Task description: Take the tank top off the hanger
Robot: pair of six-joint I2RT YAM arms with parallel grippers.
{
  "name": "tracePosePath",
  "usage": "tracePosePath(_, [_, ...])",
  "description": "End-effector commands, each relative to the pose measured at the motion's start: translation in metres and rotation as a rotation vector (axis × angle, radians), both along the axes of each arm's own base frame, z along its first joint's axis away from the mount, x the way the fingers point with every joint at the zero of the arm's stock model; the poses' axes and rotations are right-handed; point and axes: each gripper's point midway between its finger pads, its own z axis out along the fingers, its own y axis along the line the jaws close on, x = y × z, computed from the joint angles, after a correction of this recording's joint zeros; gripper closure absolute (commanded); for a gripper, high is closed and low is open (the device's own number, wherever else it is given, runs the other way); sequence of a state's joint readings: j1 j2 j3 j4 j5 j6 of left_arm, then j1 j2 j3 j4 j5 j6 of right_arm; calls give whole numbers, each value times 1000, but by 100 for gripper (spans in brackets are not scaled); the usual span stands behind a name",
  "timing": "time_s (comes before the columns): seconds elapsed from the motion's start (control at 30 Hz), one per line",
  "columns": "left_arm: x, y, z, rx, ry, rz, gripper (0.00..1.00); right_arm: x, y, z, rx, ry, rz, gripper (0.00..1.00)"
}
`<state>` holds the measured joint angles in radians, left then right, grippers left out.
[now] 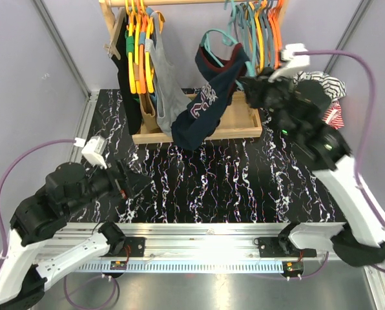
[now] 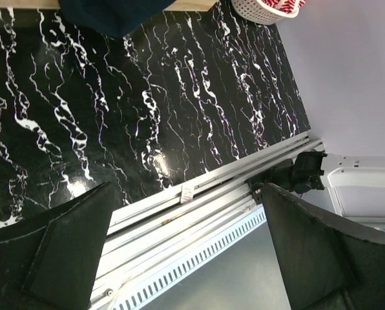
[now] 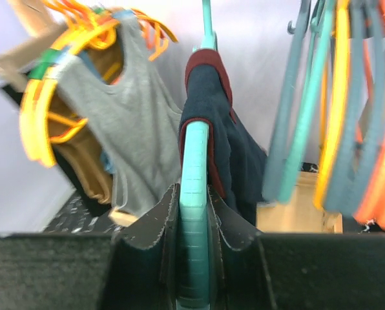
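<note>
A navy tank top [image 1: 202,106] with maroon trim hangs from a teal hanger [image 1: 213,40], drooping down over the wooden rack base. My right gripper [image 1: 247,84] is shut on the teal hanger's end; in the right wrist view the hanger [image 3: 195,194] is clamped between my fingers [image 3: 159,223], with the navy top [image 3: 228,139] draped just beyond. My left gripper [image 1: 137,183] is open and empty, high over the black marbled table [image 1: 244,181], far from the top. In the left wrist view only the top's hem [image 2: 115,13] shows at the upper edge.
A wooden clothes rack [image 1: 234,129] holds a grey tank top [image 1: 166,77], yellow and orange hangers [image 1: 139,51] on the left and several teal, yellow and orange hangers [image 1: 260,32] on the right. A white basket with striped clothes [image 1: 328,90] stands at the right.
</note>
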<state>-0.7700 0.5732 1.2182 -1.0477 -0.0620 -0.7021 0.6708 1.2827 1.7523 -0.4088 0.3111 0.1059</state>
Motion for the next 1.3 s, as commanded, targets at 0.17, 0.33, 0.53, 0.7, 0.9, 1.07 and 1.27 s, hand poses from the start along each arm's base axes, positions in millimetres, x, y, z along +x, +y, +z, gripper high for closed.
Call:
tracePosePath(0.17, [26,-29,47,27,-123,-84,1,-126,-61,76,234,-206,174,100])
tracePosePath(0.33, [36,-46,80,17,-216,-143,1,-182,-87,85,254,-185,253,100])
tracePosePath(0.53, [44,-47,111,76,-323,-173,1,-218,-102,51,204,6,290,100])
tracePosePath(0.7, [53,-61,87,176,-334,-265,1,-259,-104,38,266,103,423,100])
tracePosePath(0.9, [30,-112,56,87,-457,-611,1,-289,-106,44,389,154,558,100])
tracePosePath(1.07, [28,-125,33,90,-502,-701,1,-300,-103,51,427,174,632,100])
tracePosePath(1.27, [6,-138,51,-51,-583,-823,8,-303,-104,48,443,230,648,100])
